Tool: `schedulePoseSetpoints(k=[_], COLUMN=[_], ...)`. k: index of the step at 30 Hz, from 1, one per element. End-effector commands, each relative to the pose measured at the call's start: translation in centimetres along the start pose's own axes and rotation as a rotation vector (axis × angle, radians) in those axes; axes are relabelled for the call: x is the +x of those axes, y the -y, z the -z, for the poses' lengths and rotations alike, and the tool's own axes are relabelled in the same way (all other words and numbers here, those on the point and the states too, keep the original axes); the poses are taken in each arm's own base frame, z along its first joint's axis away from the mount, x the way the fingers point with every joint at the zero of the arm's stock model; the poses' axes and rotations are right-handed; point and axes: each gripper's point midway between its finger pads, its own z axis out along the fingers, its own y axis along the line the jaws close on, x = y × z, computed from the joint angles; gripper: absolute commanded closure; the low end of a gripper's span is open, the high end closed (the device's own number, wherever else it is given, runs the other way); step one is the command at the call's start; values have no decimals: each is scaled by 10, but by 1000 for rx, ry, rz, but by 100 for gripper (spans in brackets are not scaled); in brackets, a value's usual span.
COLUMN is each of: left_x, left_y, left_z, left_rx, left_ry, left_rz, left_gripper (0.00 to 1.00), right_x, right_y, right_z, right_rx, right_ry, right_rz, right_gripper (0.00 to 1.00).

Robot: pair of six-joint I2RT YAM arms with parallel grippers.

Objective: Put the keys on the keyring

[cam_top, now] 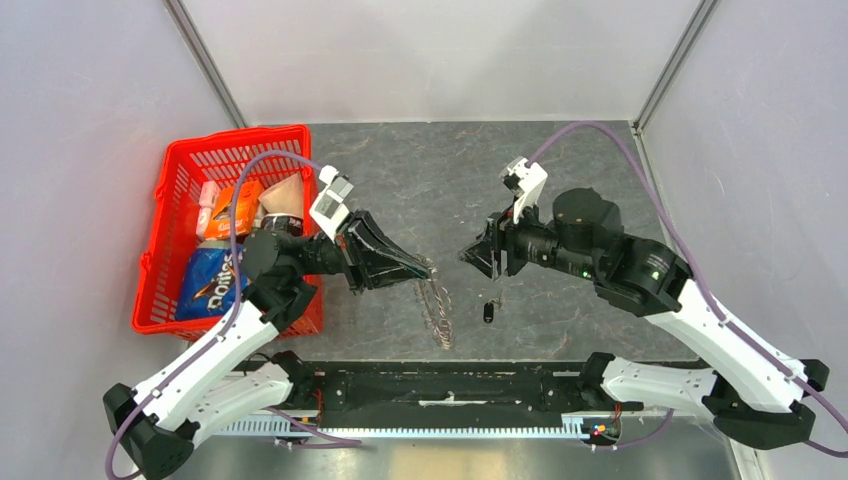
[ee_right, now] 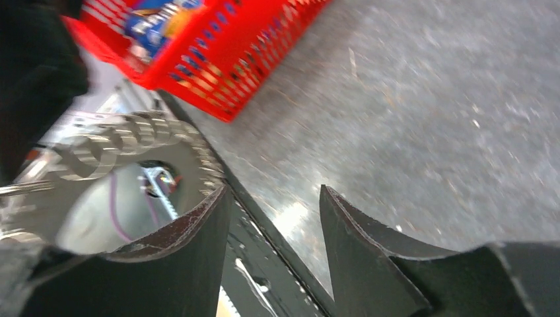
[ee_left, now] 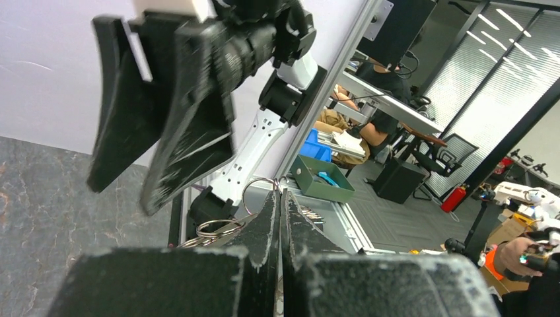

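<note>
Scanning from your left, you are seeing one red basket [cam_top: 238, 134] of snack packs sitting beside the left arm, and it is playing no part in this job. Next, the left gripper [cam_top: 430, 268] is pinching its fingers [ee_left: 264, 228] flat together on the keyring [cam_top: 438, 312], which is dangling from the fingertips as a big loop strung with small metal rings down toward the table; the left wrist view is showing wire loops poking out beside the closed tips. Just right of that, the single black key [cam_top: 488, 313] is sitting low under the right gripper [cam_top: 470, 256], apart from the ring, and you cannot tell whether it is lying on the table or hanging by something thin. The right gripper is holding its fingers wide apart with nothing between them. I am judging the task as barely begun: the ring is being held, the key is not yet threaded. You are counting one keyring, one black key, two grippers and one basket, with the small metal rings too many to count
</note>
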Motion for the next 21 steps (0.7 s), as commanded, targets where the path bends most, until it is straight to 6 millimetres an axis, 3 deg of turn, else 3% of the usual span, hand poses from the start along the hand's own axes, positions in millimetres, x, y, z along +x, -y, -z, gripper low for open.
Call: schedulePoseSetpoints(k=[1,8,11,15,21], left_x=[-11,-7,-5,-2,0], left_y=[22,20,19,17,13], left_z=[2,4,6,8,8], left_rx=[39,25,18,3,-12], left_ry=[0,-9,-11,-15,-19], left_rz=[-85,-91,-91,-92,-82], left_gripper=[98,98,98,98,98], right_x=[40,135,166,190,205], right_y=[48,114,132,144,153], right_z=[-5,-31,-38,-44,-46], right_rx=[231,529,622,700,772], right_ry=[-89,-313,-348,-332,-270], right_rz=[-60,-225,-328,-450,-571], right_gripper=[41,42,46,46,43])
